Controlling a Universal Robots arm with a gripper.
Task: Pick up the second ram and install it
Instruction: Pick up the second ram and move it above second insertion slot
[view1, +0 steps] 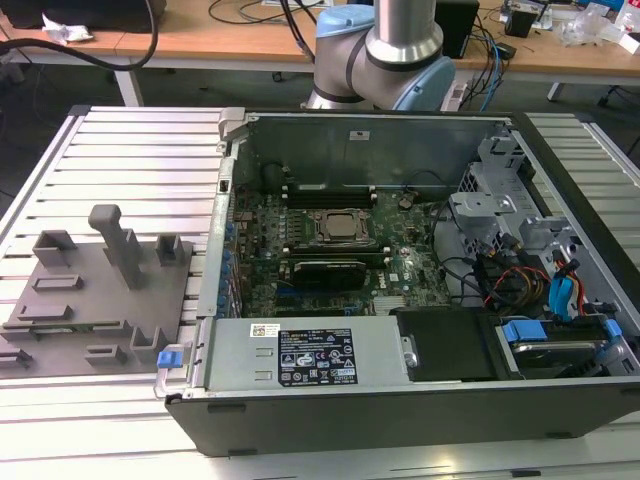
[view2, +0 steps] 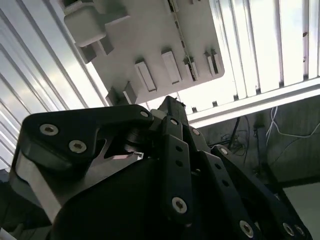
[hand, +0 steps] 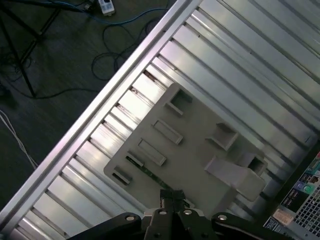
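— One ram (hand: 139, 166), where?
— On edge in a slot of the grey block (hand: 200, 150) on the tabletop (hand: 240, 65).
— Tool (hand: 171, 196)?
— Above the block, clenched.

Ribbed bright metal table (view1: 140, 140), matt grey plastic fixture plate (view1: 90, 300), dull sheet-metal computer case (view1: 370, 140)

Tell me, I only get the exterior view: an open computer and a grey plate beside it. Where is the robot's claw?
Observer: In the first wrist view the gripper hangs over that grey plate.
Operator: Is anything on the plate?
Observer: Yes. The second ram, a thin green strip, stands in a slot near the plate's edge, close to the gripper.
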